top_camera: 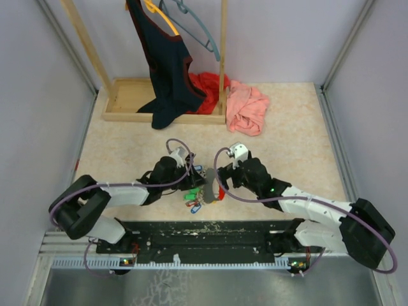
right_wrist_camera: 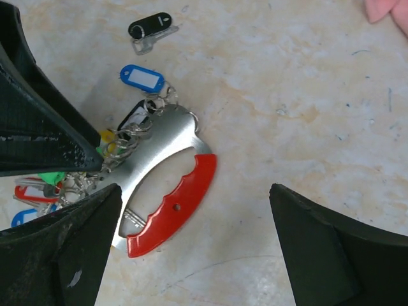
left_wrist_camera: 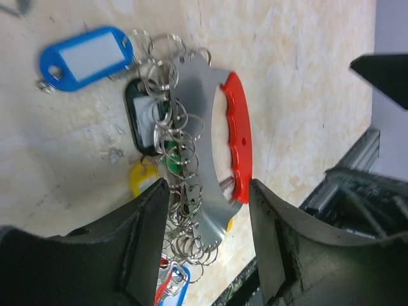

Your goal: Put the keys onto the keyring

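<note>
My left claw (left_wrist_camera: 207,186) sits at the bottom of its wrist view. Its fingers (left_wrist_camera: 150,242) hover above the keys at the grey edge of the keyring (left_wrist_camera: 191,108). They are not pinching it.

My right claw (right_wrist_camera: 194,190) has its jaws wide apart and holds nothing. Its left finger (right_wrist_camera: 70,255) is just beside the keyring's bottom tip, and the other finger is well off at lower right.

In the top view both claws meet at centre frame, low on the table (top_camera: 127,150), with the keyring (top_camera: 208,189) between them.

The keyring lies flat on the table. It is a grey metal plate with a red grip (right_wrist_camera: 175,207) along one edge. A bunch of small split rings (left_wrist_camera: 175,134) hangs off the grey edge.

The keys (right_wrist_camera: 141,78) are clustered on that same side. The blue tag is at the upper end, with black, yellow and green beside the plate, and red and another blue at the left edge of the right wrist frame. One black-tagged key (right_wrist_camera: 151,27) lies apart, near the top of that frame.

Further back, in the upper part of the top view, a wooden rack (top_camera: 131,95) has a dark top (top_camera: 167,73) hanging from it and hangers (top_camera: 194,25) above. A red cloth (top_camera: 207,86) lies at its base, with a pink cloth (top_camera: 247,107) just to the right of it.
</note>
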Robot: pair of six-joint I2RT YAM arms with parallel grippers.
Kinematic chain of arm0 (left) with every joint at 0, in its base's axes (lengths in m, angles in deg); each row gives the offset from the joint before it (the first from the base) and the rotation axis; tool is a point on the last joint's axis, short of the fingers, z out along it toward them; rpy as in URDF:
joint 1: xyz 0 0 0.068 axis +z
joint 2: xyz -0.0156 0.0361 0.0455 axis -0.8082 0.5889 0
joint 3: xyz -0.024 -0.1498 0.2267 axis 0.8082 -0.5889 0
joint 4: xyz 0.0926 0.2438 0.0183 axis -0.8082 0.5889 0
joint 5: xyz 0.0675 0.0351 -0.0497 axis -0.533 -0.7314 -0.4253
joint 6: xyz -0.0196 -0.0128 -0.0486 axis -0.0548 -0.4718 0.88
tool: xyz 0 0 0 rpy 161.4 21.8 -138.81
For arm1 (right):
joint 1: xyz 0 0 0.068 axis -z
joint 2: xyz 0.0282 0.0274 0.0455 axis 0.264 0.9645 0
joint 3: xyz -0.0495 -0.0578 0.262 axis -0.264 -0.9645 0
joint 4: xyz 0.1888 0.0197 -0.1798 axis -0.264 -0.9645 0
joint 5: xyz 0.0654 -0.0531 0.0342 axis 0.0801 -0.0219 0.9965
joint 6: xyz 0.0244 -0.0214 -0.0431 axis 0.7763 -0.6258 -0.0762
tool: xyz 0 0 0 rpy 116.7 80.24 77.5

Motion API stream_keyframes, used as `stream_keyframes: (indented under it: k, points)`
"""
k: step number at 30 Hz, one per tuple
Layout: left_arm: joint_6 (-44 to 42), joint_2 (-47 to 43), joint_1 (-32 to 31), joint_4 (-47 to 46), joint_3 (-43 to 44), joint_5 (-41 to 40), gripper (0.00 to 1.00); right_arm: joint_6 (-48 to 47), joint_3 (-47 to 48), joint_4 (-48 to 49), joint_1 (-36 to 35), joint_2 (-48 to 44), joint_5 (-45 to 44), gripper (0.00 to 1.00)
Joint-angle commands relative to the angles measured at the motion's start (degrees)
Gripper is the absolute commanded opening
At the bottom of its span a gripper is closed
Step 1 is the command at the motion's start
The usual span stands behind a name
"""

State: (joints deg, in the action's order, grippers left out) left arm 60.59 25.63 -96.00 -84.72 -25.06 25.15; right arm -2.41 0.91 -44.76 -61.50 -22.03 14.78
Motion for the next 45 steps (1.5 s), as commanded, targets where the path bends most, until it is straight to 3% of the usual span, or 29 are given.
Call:
stream_keyframes:
  k: [1, 9, 13, 19, 31, 35, 38, 45]
  points:
    - [-3.93, -5.96, 0.05, 4.05, -0.23, -6.32, 0.6, 0.98, 5.52, -2.07, -3.01, 3.82, 3.03, 0.99]
    - [-8.86, -15.73, 4.38, 11.89, -3.41, -12.32, 0.67, 10.3, 15.07, -9.4, -11.08, 15.35, -4.67, 0.99]
    - [-9.57, -20.67, 10.22, 12.78, -7.21, -9.45, 0.68, 16.05, 18.13, -11.08, -12.34, 20.06, -8.32, 0.98]
    - [-10.7, -26.44, 16.09, 14.07, -10.81, -6.8, 0.69, 20.11, 22.1, -12.41, -13.85, 26.33, -10.65, 0.84]
    - [-10.56, -26.3, 17.31, 12.47, -11.33, -3.36, 0.7, 23.33, 26.96, -15.59, -15.51, 37.43, -15.07, 0.64]
    - [-9.66, -25.02, 17.35, 10.89, -11.16, -1.08, 0.7, 22.42, 26.53, -18.05, -15.51, 37.07, -17.55, 0.51]
    - [-9.51, -24.02, 17.37, 10.47, -10.62, 1.01, 0.71, 17.93, 25.09, -16.63, -15.0, 34.69, -15.89, 0.34]
    - [-8.3, -24.04, 17.43, 9.89, -9.22, 3.78, 0.73, 7.23, 19.66, -10.1, -9.14, 26.62, -2.18, 0.25]
